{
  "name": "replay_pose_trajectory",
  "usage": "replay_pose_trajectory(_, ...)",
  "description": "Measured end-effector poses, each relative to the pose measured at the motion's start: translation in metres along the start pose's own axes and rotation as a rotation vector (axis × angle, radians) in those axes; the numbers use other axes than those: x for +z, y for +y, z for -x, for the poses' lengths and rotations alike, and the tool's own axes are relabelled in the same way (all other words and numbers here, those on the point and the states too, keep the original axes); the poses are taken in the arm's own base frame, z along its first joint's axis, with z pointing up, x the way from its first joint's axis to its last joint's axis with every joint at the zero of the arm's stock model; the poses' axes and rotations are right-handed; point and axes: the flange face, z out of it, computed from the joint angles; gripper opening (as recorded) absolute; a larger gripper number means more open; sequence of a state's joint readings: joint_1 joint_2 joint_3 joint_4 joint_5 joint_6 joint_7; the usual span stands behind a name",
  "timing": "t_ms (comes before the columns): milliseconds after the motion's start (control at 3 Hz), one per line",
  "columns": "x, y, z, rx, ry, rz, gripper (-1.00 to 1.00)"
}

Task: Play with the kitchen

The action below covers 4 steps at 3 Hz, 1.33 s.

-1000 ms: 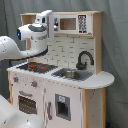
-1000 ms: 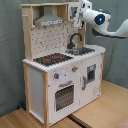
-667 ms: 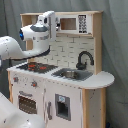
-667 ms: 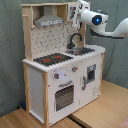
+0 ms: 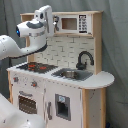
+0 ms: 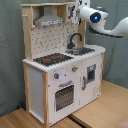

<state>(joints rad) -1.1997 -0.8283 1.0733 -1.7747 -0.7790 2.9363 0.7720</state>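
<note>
White panels and light wood made up the kitchen, which we found standing upright on a wooden floor before a grey curtain backdrop, filling the middle of both exterior views. We noted the black stovetop with red rings beside the sink, the black faucet arched over the basin, the grey hood above the hob, and the oven door shut below the knobs. A toy microwave sat on the upper shelf. Outward from these, the arm reached in from the first exterior view's left, and its gripper was held high at the level of the upper shelf, between hood and microwave; in the second exterior view the gripper lay close against the shelf's end. The pincer was closed, but we could not tell whether it touched the woodwork. As to progress, we judged the task barely begun or in an early stage: every door we could see was shut, nothing lay in the sink or on the hob, and no fitting appeared displaced. Knobs, faucet, oven door and the lower cabinet door all remained available for handling.
</note>
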Motion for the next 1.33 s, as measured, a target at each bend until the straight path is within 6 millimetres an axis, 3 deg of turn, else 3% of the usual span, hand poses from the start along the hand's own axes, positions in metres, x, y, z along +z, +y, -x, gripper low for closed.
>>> replay_pose_trajectory(333, -0.005, 0.002, -0.004, -0.002, 0.002, 0.006, 1.0)
replay_pose_trajectory(667, -0.026, 0.009, -0.015, -0.014, 0.005, 0.025, 1.0)
replay_pose_trajectory(1333, -0.071, 0.018, -0.014, -0.059, -0.012, 0.061, 1.0)
